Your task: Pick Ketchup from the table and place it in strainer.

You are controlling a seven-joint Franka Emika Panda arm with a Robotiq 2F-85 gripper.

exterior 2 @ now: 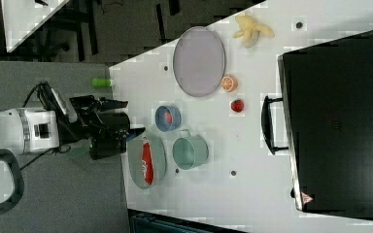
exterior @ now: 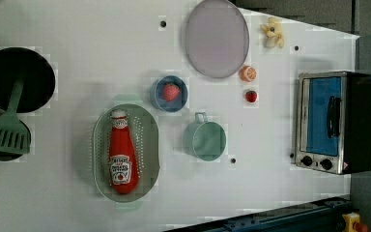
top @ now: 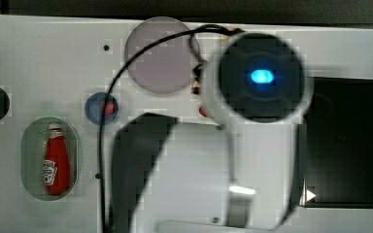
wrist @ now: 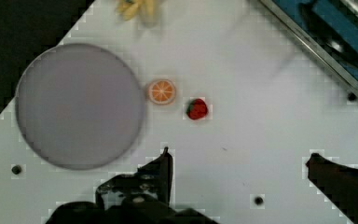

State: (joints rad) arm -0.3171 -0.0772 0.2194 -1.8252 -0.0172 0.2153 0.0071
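On the white table [exterior: 77, 29], the Ketchup [exterior: 121, 154] lies flat inside the pale green strainer [exterior: 147, 145], its white cap toward the left view's top and its label facing up, the bottle running along the strainer's length. Just beside the strainer, toward the left view's right, stands a small blue bowl [exterior: 179, 103] with a strawberry [exterior: 170, 91] in it, and below that bowl a green cup [exterior: 205, 140] with a handle. Farther up the left view sits a round lilac plate [exterior: 216, 37], with an orange slice [exterior: 248, 73] and a second small strawberry [exterior: 251, 96] near its edge and a peeled banana [exterior: 273, 32] close to the table's far corner. A toaster oven [exterior: 326, 123] with a blue door stands at the left view's right, and a black pan [exterior: 34, 72] with a green spatula [exterior: 7, 130] across it sits at the left view's left. In the wrist view the gripper [wrist: 238, 168] holds nothing, its two dark fingers [wrist: 161, 170] spread wide apart above bare table, with the plate, orange slice and strawberry lying ahead of it. In the right view the arm [exterior 2: 34, 131] reaches in from the right view's left, its black hand near the strainer's end.
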